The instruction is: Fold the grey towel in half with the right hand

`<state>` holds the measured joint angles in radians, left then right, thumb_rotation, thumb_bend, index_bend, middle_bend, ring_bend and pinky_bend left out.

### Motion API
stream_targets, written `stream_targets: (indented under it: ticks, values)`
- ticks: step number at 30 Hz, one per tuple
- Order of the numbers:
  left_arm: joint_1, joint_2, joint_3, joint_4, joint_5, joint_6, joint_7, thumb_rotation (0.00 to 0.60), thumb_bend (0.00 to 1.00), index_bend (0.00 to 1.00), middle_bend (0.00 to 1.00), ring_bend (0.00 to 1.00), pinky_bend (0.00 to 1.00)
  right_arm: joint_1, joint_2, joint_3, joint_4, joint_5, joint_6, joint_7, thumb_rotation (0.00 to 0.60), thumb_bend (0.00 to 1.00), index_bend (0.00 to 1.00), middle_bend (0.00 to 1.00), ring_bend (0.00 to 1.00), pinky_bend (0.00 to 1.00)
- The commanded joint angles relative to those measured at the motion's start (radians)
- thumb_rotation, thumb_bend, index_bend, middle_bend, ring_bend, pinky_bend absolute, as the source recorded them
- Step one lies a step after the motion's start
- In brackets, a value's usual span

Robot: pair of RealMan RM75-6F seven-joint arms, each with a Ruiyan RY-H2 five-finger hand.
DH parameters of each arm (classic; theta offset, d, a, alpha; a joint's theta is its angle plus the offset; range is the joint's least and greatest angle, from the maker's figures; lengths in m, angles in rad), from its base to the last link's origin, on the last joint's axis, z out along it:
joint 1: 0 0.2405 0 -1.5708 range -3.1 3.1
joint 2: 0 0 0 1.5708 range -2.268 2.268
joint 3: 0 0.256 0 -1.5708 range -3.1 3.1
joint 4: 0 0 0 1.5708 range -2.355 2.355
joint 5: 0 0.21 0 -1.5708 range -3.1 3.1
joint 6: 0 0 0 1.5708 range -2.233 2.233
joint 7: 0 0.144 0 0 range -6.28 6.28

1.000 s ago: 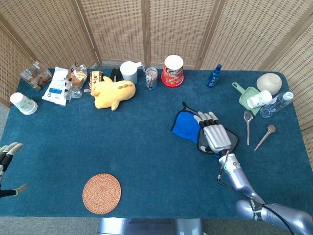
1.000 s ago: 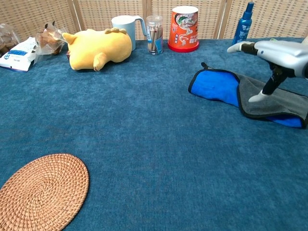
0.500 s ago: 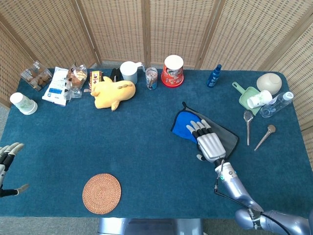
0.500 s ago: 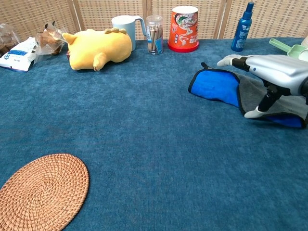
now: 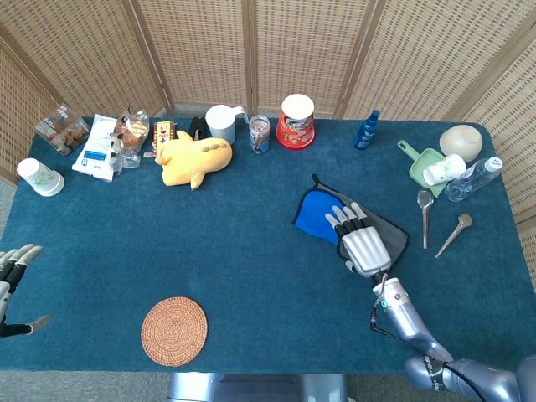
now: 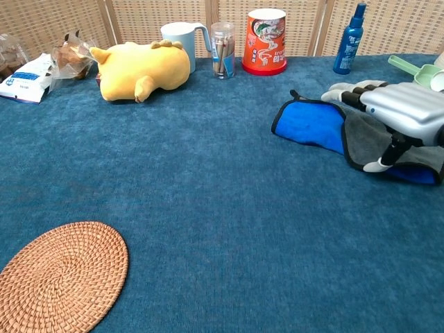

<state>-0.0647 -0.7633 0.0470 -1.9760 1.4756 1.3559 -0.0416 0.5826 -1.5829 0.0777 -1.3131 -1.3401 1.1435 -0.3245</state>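
Note:
The grey towel (image 5: 388,232) lies right of the table's middle, partly turned over so its blue underside (image 5: 316,214) shows at the left end; a black trim runs round it. In the chest view the towel (image 6: 363,134) is at the right edge. My right hand (image 5: 359,238) lies flat and low over the grey part, fingers stretched toward the blue flap. From the chest camera, the right hand (image 6: 401,105) has its thumb down at the towel's near edge, and nothing is gripped. My left hand (image 5: 12,269) is at the far left edge, fingers apart and empty.
A yellow plush (image 5: 194,157), white mug (image 5: 221,122), small jar of sticks, red tub (image 5: 296,121) and blue bottle (image 5: 366,130) line the back. Two spoons (image 5: 425,214) and a green scoop (image 5: 423,166) lie right of the towel. A woven coaster (image 5: 174,331) sits front left.
My right hand has sunk lower over the towel and shifted slightly toward the near edge, its thumb coming down to the towel's front edge. The left hand has not moved.

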Motion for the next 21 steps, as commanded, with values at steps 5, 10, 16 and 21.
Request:
stream_targets:
  ticks: [5, 10, 16, 21]
  values:
    - [0.001, 0.001, 0.001, -0.001, 0.001, 0.002, 0.000, 0.600, 0.16, 0.00, 0.00, 0.00, 0.00, -0.012, -0.016, -0.011, 0.032, -0.032, 0.013, 0.003, 0.600, 0.04, 0.06, 0.00, 0.00, 0.00]
    - [0.001, 0.001, 0.002, -0.002, 0.005, 0.002, -0.002, 0.600, 0.16, 0.00, 0.00, 0.00, 0.00, -0.018, -0.027, -0.010, 0.057, -0.041, 0.015, 0.002, 0.600, 0.16, 0.15, 0.00, 0.00, 0.00]
    - [0.000, 0.001, 0.002, -0.002, 0.003, 0.001, -0.001, 0.600, 0.16, 0.00, 0.00, 0.00, 0.00, -0.024, -0.036, -0.008, 0.082, -0.055, 0.022, 0.008, 0.600, 0.29, 0.32, 0.00, 0.00, 0.00]
    - [-0.001, -0.001, 0.003, -0.003, 0.003, -0.003, 0.003, 0.600, 0.16, 0.00, 0.00, 0.00, 0.00, -0.029, -0.037, -0.008, 0.090, -0.065, 0.023, 0.024, 0.600, 0.33, 0.37, 0.00, 0.00, 0.00]
